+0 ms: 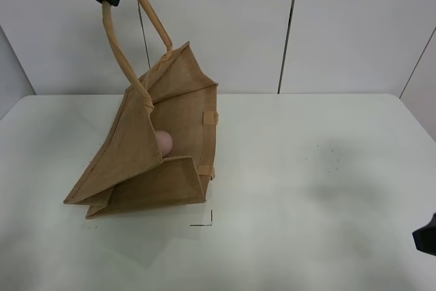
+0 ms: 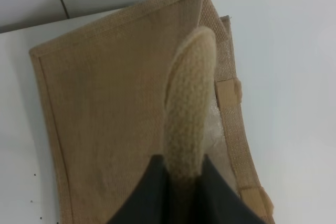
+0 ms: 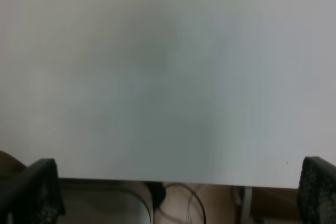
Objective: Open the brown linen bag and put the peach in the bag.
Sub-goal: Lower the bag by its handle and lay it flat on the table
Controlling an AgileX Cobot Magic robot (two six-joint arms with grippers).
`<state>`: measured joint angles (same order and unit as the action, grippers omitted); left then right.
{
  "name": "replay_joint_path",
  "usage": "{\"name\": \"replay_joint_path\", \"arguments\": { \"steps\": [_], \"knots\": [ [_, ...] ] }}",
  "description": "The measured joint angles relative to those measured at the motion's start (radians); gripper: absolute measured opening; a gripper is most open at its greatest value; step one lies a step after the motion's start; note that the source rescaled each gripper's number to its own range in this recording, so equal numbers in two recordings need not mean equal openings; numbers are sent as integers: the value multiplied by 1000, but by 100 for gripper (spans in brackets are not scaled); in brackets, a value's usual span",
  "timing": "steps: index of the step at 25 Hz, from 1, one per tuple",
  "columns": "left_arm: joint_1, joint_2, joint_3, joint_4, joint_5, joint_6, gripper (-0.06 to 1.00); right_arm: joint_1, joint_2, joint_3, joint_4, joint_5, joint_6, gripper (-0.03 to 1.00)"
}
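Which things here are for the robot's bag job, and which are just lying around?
For the job:
- brown linen bag
- peach, inside the bag
- left gripper, shut on the bag's handle
- right gripper, open and empty

Just there:
- white table
- small black corner mark on the table

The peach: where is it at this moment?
In the exterior high view the peach lies inside the brown linen bag, on the left half of the table, half hidden behind the bag's tan wall.
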<state>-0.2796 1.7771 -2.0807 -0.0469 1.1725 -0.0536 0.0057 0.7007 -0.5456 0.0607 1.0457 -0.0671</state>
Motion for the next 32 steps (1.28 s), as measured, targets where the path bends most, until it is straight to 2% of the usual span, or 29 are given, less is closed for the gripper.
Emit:
{"name": "replay_joint_path", "arguments": {
  "steps": [5, 9, 25, 32],
  "knots": [
    [0, 0, 0, 0, 0, 0, 0, 0, -268, 49, -8, -19, 6, 100],
    [0, 0, 0, 0, 0, 0, 0, 0, -395, 50, -9, -19, 7, 100],
    [0, 0, 0, 0, 0, 0, 0, 20, -696, 52, -2, -19, 7, 100],
    [0, 8, 1, 0, 0, 0, 0, 20, -703, 52, -2, -19, 7, 100]
  ]
}}
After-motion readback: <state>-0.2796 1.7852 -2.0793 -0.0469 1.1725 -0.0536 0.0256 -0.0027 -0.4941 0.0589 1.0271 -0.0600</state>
